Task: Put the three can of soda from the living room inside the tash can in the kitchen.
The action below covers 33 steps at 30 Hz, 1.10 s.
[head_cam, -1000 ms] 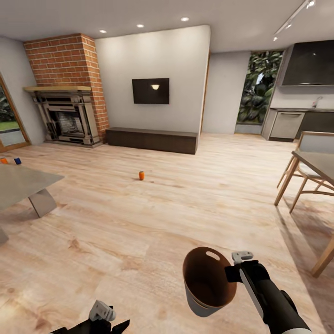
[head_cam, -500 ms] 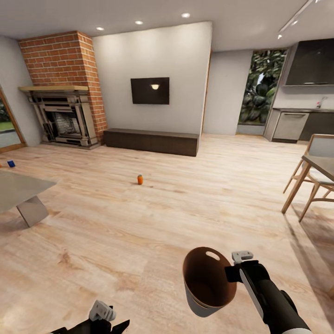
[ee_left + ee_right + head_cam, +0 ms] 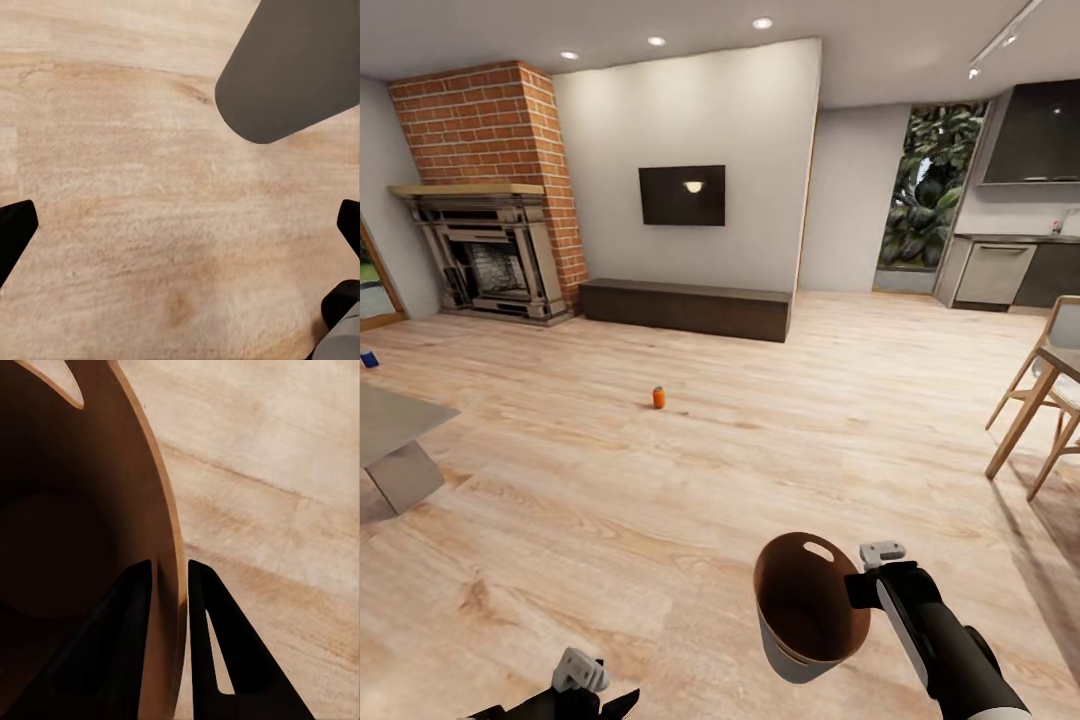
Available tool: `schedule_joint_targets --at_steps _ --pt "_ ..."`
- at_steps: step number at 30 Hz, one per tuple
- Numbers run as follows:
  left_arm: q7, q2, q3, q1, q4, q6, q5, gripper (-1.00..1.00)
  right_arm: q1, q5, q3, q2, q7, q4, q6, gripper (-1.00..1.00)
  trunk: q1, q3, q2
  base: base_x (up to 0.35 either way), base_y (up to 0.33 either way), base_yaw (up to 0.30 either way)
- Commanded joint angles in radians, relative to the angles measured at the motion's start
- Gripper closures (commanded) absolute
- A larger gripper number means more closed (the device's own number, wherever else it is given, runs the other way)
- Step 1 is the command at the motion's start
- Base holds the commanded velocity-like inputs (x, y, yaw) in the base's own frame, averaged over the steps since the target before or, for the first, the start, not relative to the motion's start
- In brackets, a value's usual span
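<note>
You were in the fetching leg: your right end effector pinched the wall of the tash can, one finger inside and one outside, the bin carried low in front of you. The left end effector hung spread wide, holding nothing, over matte pale plank floor. An orange-red can of soda stood well ahead on the planks; a blue one sat far left past the grey bench. Next, I judge, you needed to drive closer before reaching.

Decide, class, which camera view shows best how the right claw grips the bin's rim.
The right wrist view: its two fingers pinch the trash can wall, one inside, one outside. The head view shows the whole bin held beside the right claw, but the contact is too small to read.
</note>
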Motion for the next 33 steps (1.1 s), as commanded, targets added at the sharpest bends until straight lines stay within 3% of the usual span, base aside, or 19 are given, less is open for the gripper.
schedule_joint_targets --at_steps 1,33 --pt "0.000 0.000 0.000 0.000 0.000 0.000 0.000 -1.00 0.000 -0.012 0.000 0.000 0.005 0.000 0.000 1.00 0.000 0.000 0.000 0.347 0.000 0.000" --pt "-0.001 0.000 0.000 0.000 0.000 0.000 0.000 -1.00 0.000 -0.012 0.000 0.000 0.005 0.000 0.000 1.00 0.000 0.000 0.000 0.347 0.002 0.000"
